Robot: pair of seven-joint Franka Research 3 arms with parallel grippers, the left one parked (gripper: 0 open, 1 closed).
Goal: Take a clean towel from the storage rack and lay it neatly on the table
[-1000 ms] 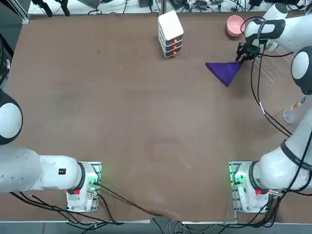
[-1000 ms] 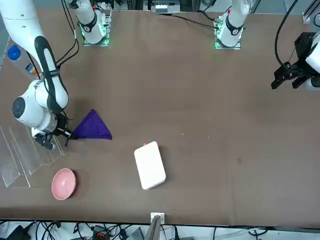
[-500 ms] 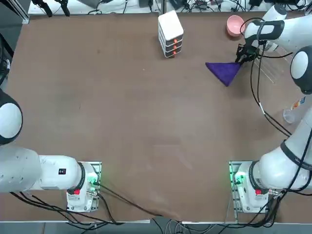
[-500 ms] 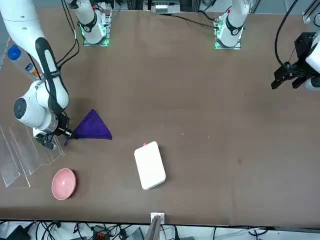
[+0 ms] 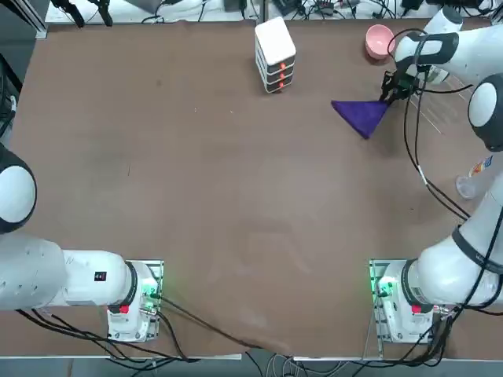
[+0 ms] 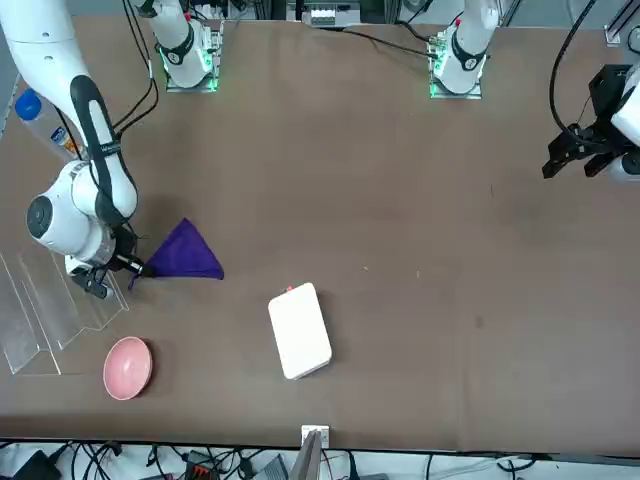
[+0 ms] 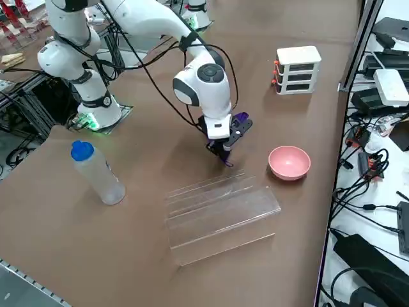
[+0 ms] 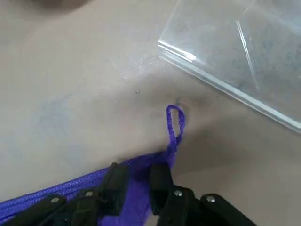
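Holding the deep purple towel [image 5: 357,116] in the fingers [image 8: 115,181] of the right gripper [image 8: 139,176], closed on bunched cloth and so kept a little apart, just to the robot's left of the clear storage rack [image 7: 223,217]. Spread out from the grip on the side away from the rack, in a folded, roughly triangular shape, with several layered edges showing in the wrist view. Near the rack's edge but apart from it, with a small loop of purple cord sticking out past the fingers. Hard to tell whether resting on the brown bench [image 5: 236,196] or hanging just above. Reaching out over the bench with the white right arm [image 7: 211,77], bent down at the wrist beside the rack. Made up of thin transparent panels, as to the rack, and standing directly on the bench. Near the rack, on its side farther from the arm bases, to be seen upright and apart from it: the pink bowl [image 7: 289,162]. Well apart from the rack, to the robot's left beyond the towel: the white box [image 7: 297,71] with orange marks. On the rack's side nearer the arm bases, apart from it: the clear bottle [image 7: 105,179] with its blue cap [image 7: 82,150].
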